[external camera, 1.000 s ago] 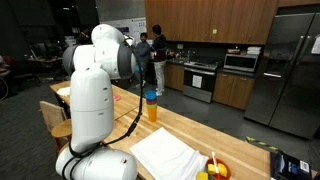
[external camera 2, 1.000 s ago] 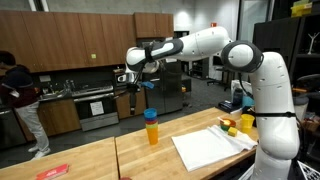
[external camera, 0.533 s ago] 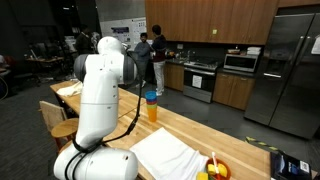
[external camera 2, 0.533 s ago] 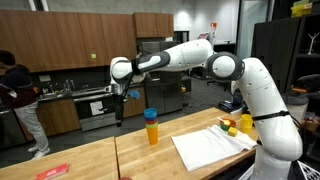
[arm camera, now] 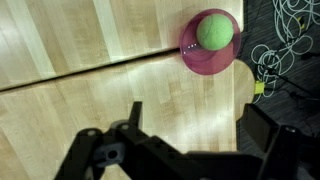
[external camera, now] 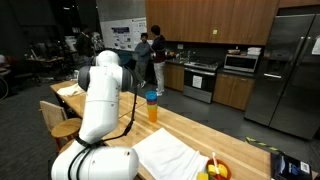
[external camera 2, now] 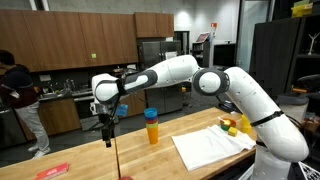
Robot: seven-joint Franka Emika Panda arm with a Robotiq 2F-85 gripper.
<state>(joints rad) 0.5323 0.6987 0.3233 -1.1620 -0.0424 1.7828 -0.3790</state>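
Observation:
My gripper (external camera 2: 108, 128) hangs fingers-down over the wooden table (external camera 2: 90, 160), well to the left of a stack of cups, orange at the bottom and blue at the top. In the wrist view the gripper (arm camera: 198, 114) stands open, with only bare wood between its two dark fingers (arm camera: 263, 122). Ahead of it a green ball (arm camera: 214, 31) rests in a pink dish (arm camera: 196, 62) close to the table's edge. In an exterior view the white arm (external camera: 100, 95) hides the gripper, and the stack of cups (external camera: 151, 106) stands just beyond it.
A white cloth (external camera 2: 208, 148) lies on the table near the robot's base, with yellow and red items (external camera 2: 240, 124) beside it. A flat red thing (external camera 2: 53, 171) lies at the table's left end. Cables (arm camera: 290, 40) lie on the floor past the table edge. People stand in the kitchen (external camera: 150, 55).
The arm has swung farther from the stack of cups toward the table's far end, and the gripper has dropped lower over the wood. The jaws have stayed open.

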